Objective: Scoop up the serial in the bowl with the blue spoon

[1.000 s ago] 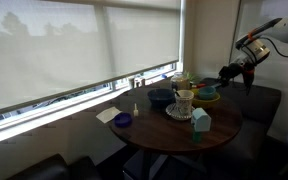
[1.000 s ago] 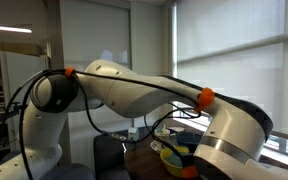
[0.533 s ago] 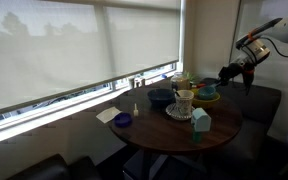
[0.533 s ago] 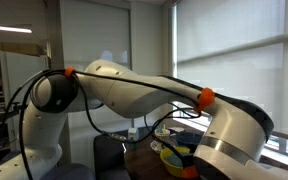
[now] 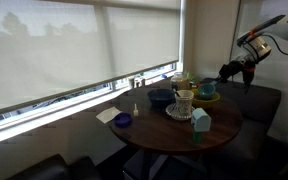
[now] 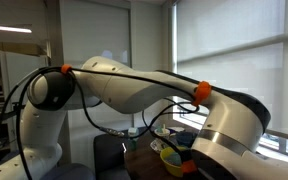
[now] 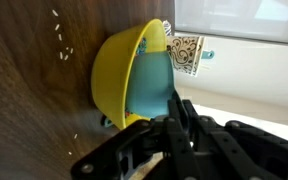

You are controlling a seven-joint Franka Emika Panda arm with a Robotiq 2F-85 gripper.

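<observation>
**Dark wooden table: spoon shifted inside the yellow bowl**

The gripper [image 7: 180,118] is seen closed on the blue spoon [image 7: 149,85], whose round scoop is held inside the yellow bowl [image 7: 110,72], toward the side where a patterned mug [image 7: 187,55] stands. Compared with half a second earlier, the gripper is found slightly raised in an exterior view [image 5: 228,72], the arm [image 6: 134,85] is slightly shifted, and a little more blue is shown above the bowl's rim. The lifting of the blue spoon is therefore judged to be under way, with the lift clear of the yellow bowl not yet made. Whether cereal is carried in the scoop cannot be told. Spilled grains [image 7: 60,42] are scattered on the table [image 7: 34,110] just beside the bowl, opposite the mug.
</observation>
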